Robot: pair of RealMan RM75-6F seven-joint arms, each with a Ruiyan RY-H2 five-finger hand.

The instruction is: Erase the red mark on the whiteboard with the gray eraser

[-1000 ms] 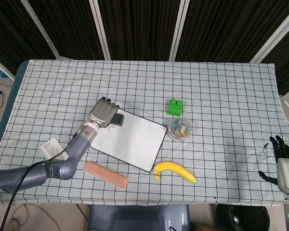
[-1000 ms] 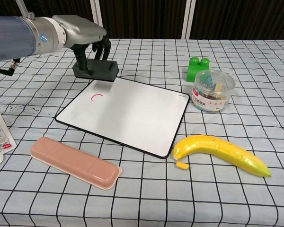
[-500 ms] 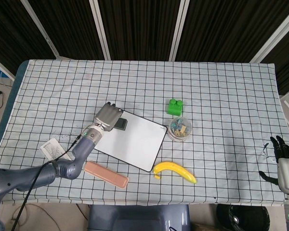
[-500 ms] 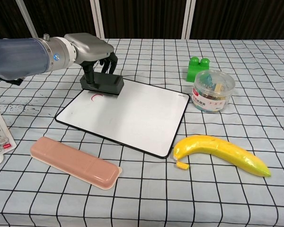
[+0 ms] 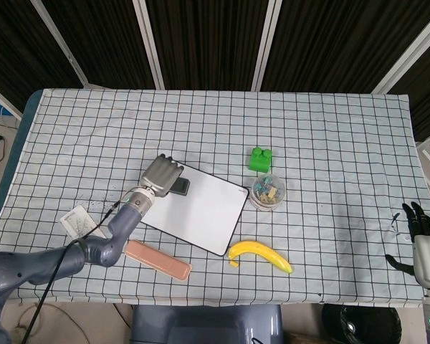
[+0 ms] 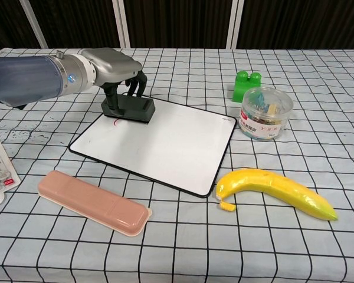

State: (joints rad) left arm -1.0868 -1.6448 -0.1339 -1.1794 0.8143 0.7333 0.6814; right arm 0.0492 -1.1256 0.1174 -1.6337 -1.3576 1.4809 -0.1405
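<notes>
Presently, left hand (image 6: 115, 68) grips gray eraser (image 6: 130, 110) on whiteboard (image 6: 159, 141), red mark (image 6: 114, 122) peeking at its seven o'clock edge.

A white bench (image 6: 183, 247) cloth carries a black grid. On it lie a black-framed whiteboard (image 6: 165, 144), a yellow banana (image 6: 274, 191), a green block (image 6: 246, 84) and a pink case (image 6: 93, 202). The eraser (image 6: 130, 110) is dark gray.

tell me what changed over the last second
The left hand, holding the gray eraser, slid it from beyond the whiteboard's far corner onto the board, covering most of the red mark. The right hand, banana and pink case stayed put.
</notes>
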